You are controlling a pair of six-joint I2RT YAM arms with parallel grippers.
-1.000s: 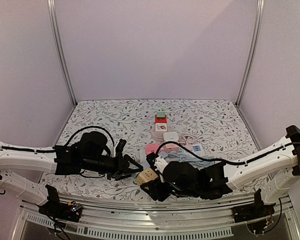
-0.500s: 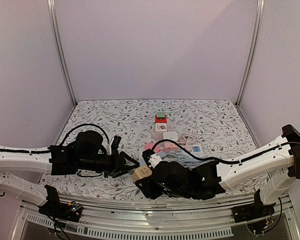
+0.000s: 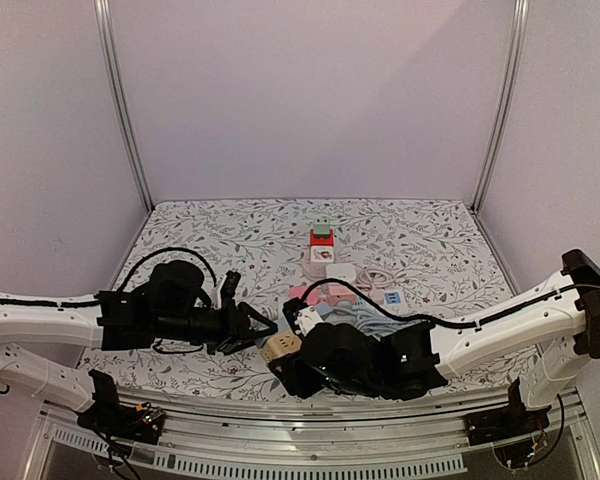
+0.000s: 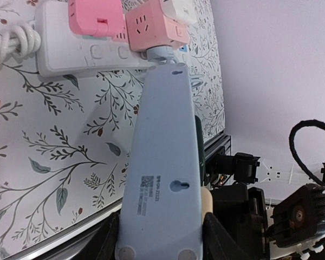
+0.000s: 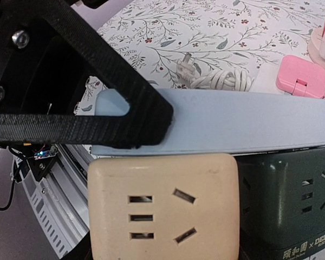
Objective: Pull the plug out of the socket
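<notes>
The socket is a light blue power strip (image 4: 162, 162); its underside faces the left wrist camera. My left gripper (image 4: 160, 250) is shut on its near end, one black finger (image 4: 105, 244) on each long side. The plug is a beige cube adapter (image 5: 162, 211) and sits flush against the strip's face (image 5: 233, 122). My right gripper (image 5: 162, 255) is shut on it, with its fingers mostly hidden at the cube's sides. A dark green cube (image 5: 287, 206) sits on the strip beside the beige one. From above, the beige cube (image 3: 280, 347) lies between both grippers near the front edge.
A white power strip (image 4: 86, 51) with pink adapters (image 4: 157, 30) and a coiled white cable (image 4: 13, 40) lies on the floral table behind. Further back stand stacked cubes (image 3: 323, 235). The metal front rail (image 3: 280, 455) runs close below the grippers.
Both grippers and the strip with the beige cube have shifted a little left. Both grips look unchanged.
</notes>
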